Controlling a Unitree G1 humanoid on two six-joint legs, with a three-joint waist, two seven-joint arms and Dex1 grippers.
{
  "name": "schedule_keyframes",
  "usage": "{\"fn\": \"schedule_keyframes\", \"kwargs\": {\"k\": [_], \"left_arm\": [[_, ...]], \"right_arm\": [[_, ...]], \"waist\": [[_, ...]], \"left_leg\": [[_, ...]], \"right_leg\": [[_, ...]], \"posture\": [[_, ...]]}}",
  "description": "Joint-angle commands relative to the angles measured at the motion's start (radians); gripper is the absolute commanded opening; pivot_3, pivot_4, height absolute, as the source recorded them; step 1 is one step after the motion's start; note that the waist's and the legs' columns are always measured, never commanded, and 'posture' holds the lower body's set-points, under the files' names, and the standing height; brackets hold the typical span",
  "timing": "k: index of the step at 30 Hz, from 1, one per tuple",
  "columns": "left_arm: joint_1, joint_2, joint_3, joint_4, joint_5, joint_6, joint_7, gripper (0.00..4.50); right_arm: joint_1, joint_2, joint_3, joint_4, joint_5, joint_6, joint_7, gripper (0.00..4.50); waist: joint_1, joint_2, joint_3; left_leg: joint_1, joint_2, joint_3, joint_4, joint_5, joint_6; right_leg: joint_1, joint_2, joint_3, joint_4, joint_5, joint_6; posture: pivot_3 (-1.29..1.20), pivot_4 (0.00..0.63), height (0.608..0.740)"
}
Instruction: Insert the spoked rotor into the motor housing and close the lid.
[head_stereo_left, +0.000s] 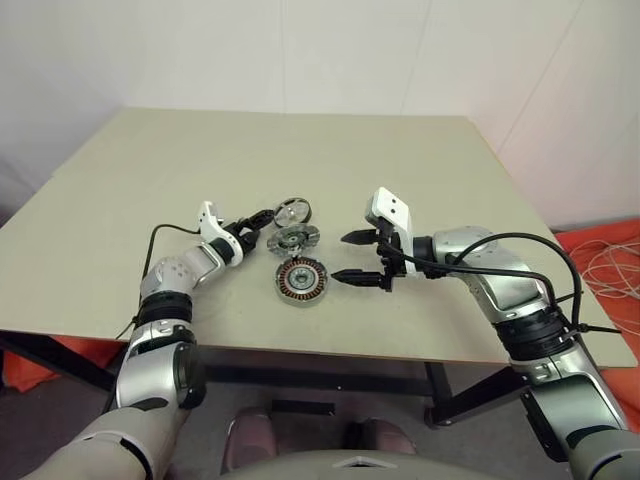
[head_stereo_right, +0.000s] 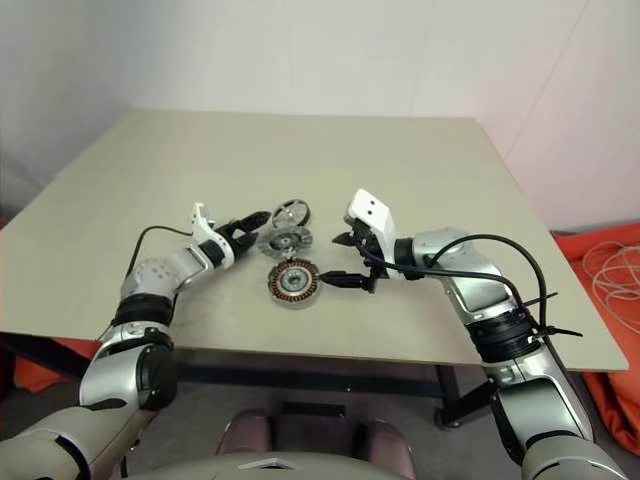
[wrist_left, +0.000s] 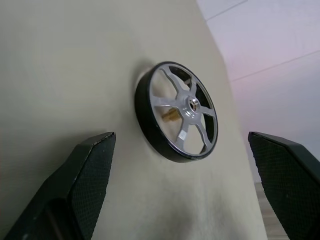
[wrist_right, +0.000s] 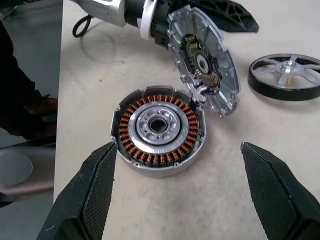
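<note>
Rotor (wrist_left: 176, 111) lies flat on your table (head_stereo_left: 150, 180), black rim, silver spokes, hub facing up, beyond the lid (wrist_right: 202, 62), which tilts over the housing (wrist_right: 158, 130). Your left gripper (head_stereo_left: 257, 220) and right gripper (head_stereo_left: 355, 256) both stand spread, empty.

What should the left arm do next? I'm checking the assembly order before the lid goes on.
Probably ease the open left claw forward around the spoked rotor and close on its rim. The rotor lies free on the table, framed between that claw's fingers, while the motor housing sits open with its copper windings showing.
</note>
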Motion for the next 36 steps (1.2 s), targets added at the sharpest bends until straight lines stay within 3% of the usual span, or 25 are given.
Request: {"fn": "schedule_keyframes", "kwargs": {"k": [1, 36], "left_arm": [[-0.055, -0.018, -0.008, 0.039, 0.005, -0.024, -0.028, 4.5], [-0.221, -0.079, 0.123, 0.347, -0.013, -0.183, 0.021, 4.5]], "right_arm": [[-0.007, -0.012, -0.038, -0.049, 0.023, 0.003, -0.01, 4.45], [-0.025, 0.007, -0.034, -0.045, 0.034, 0.018, -0.045, 4.45]], "waist": [[0.006, 0.0, 0.0], [0.009, 0.0, 0.0]], "left_leg": [[0.001, 0.0, 0.0, 0.0, 0.0, 0.0], [-0.006, -0.003, -0.001, 0.0, -0.001, 0.001]], "right_leg": [[0.0, 0.0, 0.0, 0.0, 0.0, 0.0], [-0.003, -0.004, 0.0, -0.001, 0.001, 0.003]], "posture": [[0.0, 0.0, 0.74], [0.0, 0.0, 0.74]]}}
